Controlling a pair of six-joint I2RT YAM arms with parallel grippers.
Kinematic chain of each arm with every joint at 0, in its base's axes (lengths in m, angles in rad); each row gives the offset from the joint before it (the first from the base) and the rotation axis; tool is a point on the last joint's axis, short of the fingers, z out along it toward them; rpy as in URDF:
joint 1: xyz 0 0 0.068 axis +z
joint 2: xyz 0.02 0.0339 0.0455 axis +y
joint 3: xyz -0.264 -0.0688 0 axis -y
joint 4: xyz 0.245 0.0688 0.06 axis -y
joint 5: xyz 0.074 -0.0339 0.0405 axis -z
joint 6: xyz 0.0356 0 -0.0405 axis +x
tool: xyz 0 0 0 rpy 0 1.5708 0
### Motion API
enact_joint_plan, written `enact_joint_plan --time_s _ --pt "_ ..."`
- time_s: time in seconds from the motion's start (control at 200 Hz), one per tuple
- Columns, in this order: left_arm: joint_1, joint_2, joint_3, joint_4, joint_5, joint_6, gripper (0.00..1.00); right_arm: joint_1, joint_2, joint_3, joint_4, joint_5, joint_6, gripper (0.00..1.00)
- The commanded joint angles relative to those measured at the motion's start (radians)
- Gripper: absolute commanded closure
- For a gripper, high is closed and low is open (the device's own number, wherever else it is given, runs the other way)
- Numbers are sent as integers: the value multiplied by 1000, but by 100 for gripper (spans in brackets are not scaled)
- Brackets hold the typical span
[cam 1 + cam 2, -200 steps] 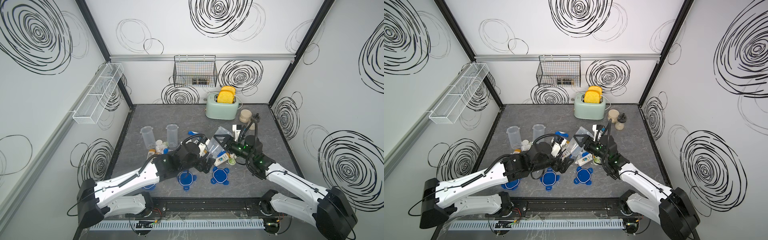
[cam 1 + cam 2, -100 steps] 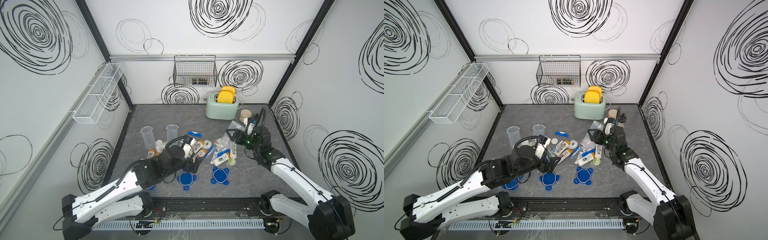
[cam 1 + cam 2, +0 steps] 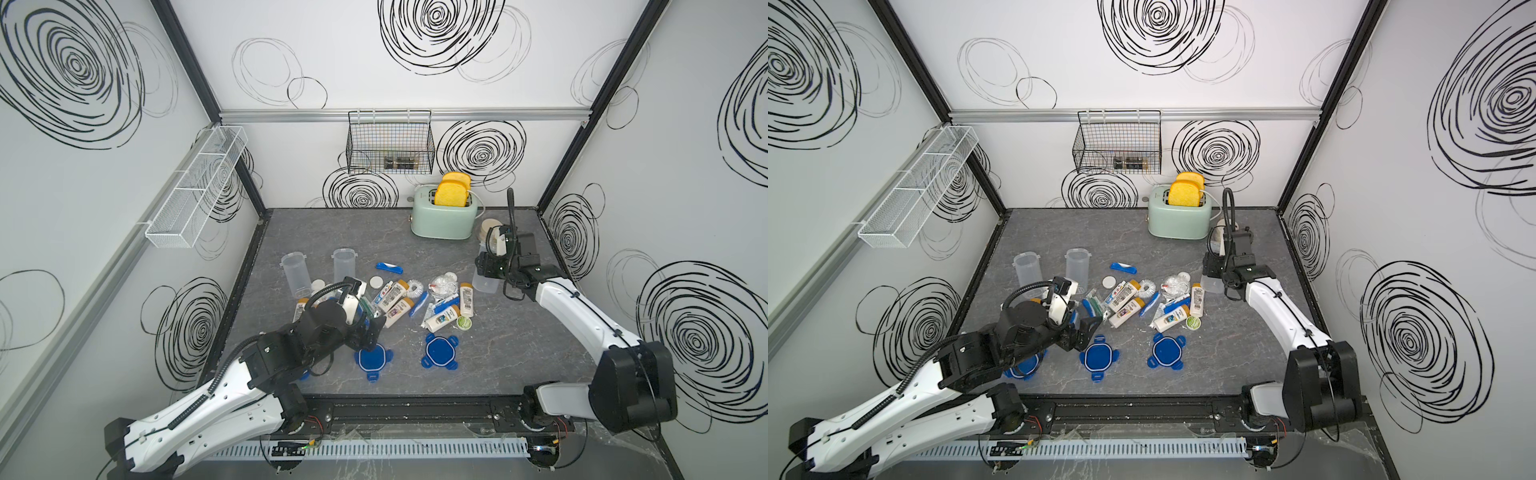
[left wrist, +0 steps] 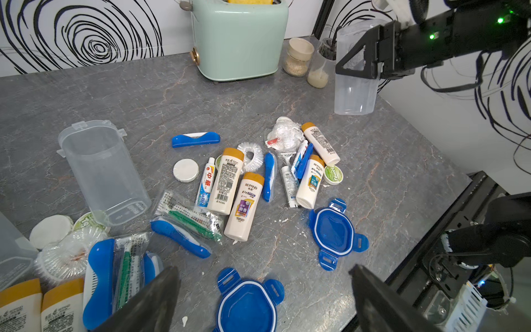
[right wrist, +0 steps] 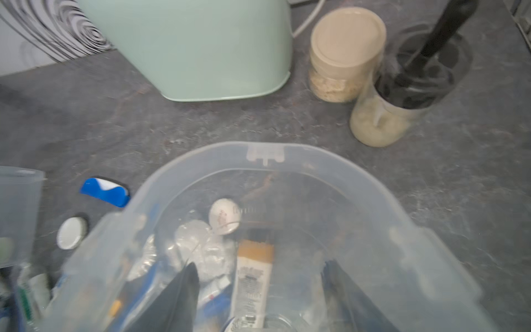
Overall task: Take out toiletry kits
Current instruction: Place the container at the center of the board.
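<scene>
Toiletries [image 3: 397, 312] are lying loose in a heap at the middle of the grey table [image 3: 519, 353], outside every container; cream bottles with tan caps, toothpaste tubes, blue toothbrushes, round tins and clear-wrapped bits are touching or overlapping one another; a smaller bunch is lying by the left wrist, beside 2 empty tubs [image 3: 296, 274] that are standing upright. Left gripper [image 4: 264, 268] is hovering low over a blue lid [image 4: 247, 304] near the front edge; its fingers [image 4: 155, 299] are spreading wide with nothing between them. Right gripper [image 3: 483, 266] is clamping a clear tub [image 4: 355, 95] and holding it upright, just to the right of the heap and in front of 2 jars [image 4: 298, 57] and a green toaster [image 3: 442, 216]; whether its base is touching the table, I cannot tell. Another lid [image 3: 439, 351] is lying just in front of the heap.
</scene>
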Motion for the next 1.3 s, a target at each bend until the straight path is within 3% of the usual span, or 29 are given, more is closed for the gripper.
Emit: enact_joint_plan --time_s 0.0,0.34,0.555,1.026,1.291 --pt "6 9 -3 30 6 -8 4 -27 60 61 -104 45 -82 39" --pt "30 24 -5 29 15 -10 4 -21 367 239 -282 137 -71 45" --pt "36 31 -5 29 12 -9 4 -4 403 227 -248 125 -63 42" --pt "64 50 -3 28 15 -9 4 21 432 228 -237 101 -63 20" --pt "65 51 -5 27 10 -10 4 44 391 220 -237 104 -55 15"
